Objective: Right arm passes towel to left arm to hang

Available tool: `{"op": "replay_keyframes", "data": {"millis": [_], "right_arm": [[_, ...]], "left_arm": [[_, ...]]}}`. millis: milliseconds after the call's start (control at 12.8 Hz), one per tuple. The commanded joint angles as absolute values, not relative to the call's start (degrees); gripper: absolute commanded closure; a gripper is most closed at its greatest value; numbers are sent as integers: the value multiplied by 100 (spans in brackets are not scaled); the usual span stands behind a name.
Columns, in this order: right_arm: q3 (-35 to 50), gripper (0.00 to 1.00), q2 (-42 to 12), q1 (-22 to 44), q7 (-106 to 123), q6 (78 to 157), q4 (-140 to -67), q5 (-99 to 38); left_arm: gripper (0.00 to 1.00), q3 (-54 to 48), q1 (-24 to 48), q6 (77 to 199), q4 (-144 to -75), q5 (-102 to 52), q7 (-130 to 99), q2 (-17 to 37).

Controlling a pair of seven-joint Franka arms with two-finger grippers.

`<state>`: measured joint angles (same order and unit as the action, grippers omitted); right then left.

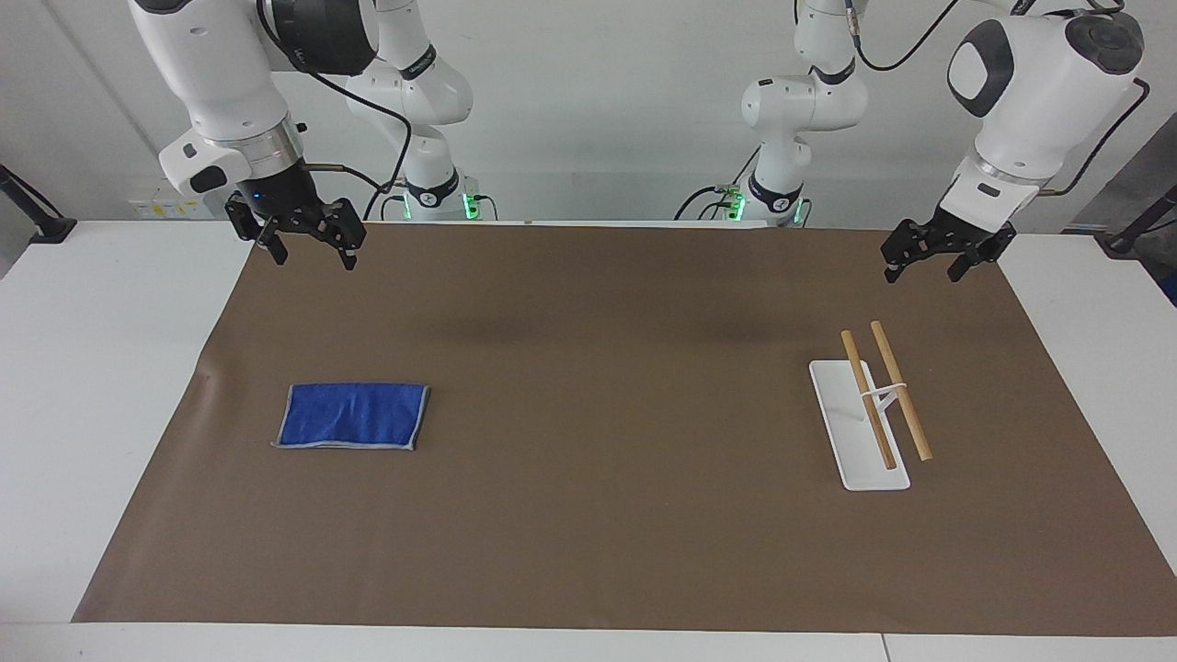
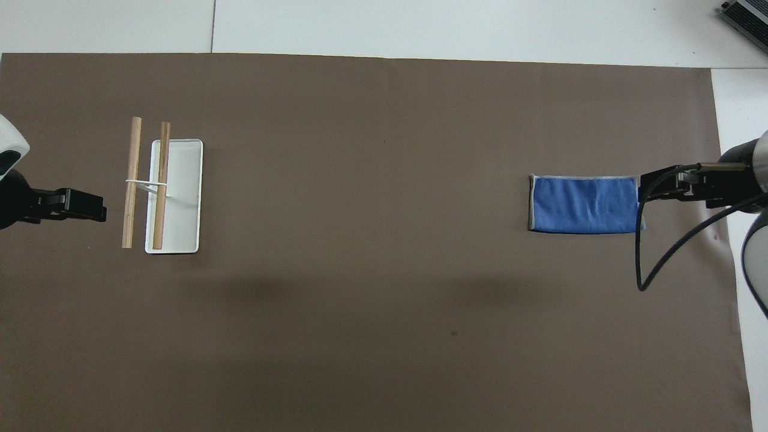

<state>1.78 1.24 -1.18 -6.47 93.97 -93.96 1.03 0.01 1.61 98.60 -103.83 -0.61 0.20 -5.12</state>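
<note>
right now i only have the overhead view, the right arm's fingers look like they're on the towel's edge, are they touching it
Observer: No. In the facing view the right gripper hangs well above the mat, clear of the towel, which lies flat.
Operator: are its fingers open
Observer: Yes, its fingertips stand apart and hold nothing.
Operator: and the left one
Observer: The left gripper is raised too, open and empty, touching neither of the wooden rods.
</note>
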Motion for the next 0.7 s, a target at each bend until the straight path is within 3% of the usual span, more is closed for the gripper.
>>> {"op": "replay_keyframes", "data": {"millis": [0, 623], "right_arm": [[211, 0, 255, -167, -536, 9519, -9589, 62], [202, 0, 255, -220, -527, 9457, -9580, 62]], "left_arm": [[0, -35, 105, 9905, -10556, 18, 53, -668], [0, -35, 105, 9914, -10556, 18, 53, -668]]}}
